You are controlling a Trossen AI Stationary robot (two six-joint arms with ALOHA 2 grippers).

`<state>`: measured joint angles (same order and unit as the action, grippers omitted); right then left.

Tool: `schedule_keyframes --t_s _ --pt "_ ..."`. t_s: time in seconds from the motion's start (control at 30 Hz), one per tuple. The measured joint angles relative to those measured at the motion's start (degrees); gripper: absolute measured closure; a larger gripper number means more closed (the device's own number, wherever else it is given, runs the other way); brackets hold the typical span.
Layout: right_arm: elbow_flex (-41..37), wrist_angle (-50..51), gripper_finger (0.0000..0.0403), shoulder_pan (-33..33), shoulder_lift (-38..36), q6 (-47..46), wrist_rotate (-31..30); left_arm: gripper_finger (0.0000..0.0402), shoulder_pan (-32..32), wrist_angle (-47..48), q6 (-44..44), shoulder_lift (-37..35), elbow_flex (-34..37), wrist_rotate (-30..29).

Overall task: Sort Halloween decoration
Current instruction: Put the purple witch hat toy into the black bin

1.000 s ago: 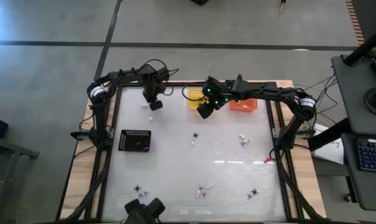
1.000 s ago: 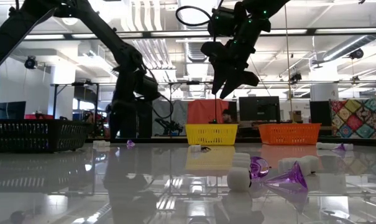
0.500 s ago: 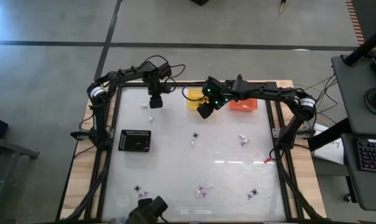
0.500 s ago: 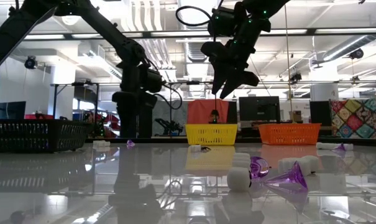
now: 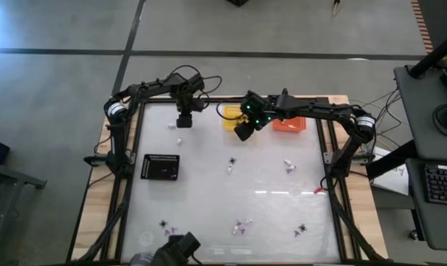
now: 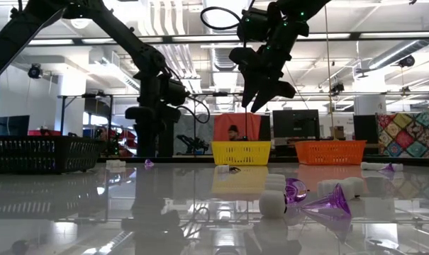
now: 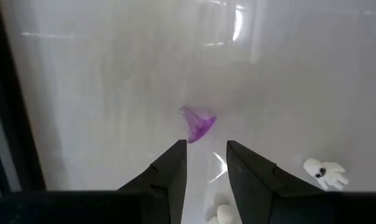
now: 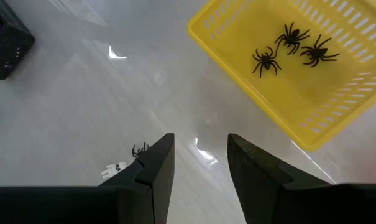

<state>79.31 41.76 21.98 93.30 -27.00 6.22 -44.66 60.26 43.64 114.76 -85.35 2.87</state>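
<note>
Since the earlier frame, the left gripper (image 5: 184, 122) has shifted a little sideways across the table and its jaws, then together, now stand apart with nothing between them. It hangs low over the table's far left area, above a purple trinket (image 7: 198, 124) lying free on the surface just ahead of its fingers (image 7: 171, 170). That trinket's long axis cannot be judged with confidence. A white ghost figure (image 7: 324, 172) lies near it, long axis roughly level across the left wrist view.

Right gripper (image 5: 242, 131) hovers high beside the yellow basket (image 5: 231, 118) at the far edge, jaws apart, empty. Three black spiders (image 8: 291, 47) lie inside the basket, legs splayed. A fourth black spider (image 8: 139, 150) and a small white piece (image 8: 114, 168) lie on the table below.

Orange basket (image 5: 289, 124) stands at the far edge, right of the yellow one; black basket (image 5: 160, 167) sits near the left edge. Further purple and white trinkets (image 6: 312, 197) are scattered toward the near edge.
</note>
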Motion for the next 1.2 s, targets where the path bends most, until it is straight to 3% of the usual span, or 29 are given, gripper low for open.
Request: schedule_keyframes --t_s 0.53,0.7,0.9,1.2 --pt "0.0 0.0 0.0264 -0.1 0.0 -0.8 0.0 0.0306 0.0 -0.3 0.1 2.4 0.7 1.1" --pt "0.0 0.0 0.0264 -0.4 0.0 -1.0 0.0 0.0306 -0.2 -4.0 -2.6 3.8 0.8 -2.5" --pt "0.0 0.0 0.0264 -1.0 0.0 -1.7 0.0 0.0306 -0.2 -2.8 -2.6 3.7 0.8 -2.4" --pt "0.0 -0.1 0.0264 -1.4 0.0 -1.6 -0.2 0.0306 0.7 -0.8 -10.7 1.7 0.8 5.5"
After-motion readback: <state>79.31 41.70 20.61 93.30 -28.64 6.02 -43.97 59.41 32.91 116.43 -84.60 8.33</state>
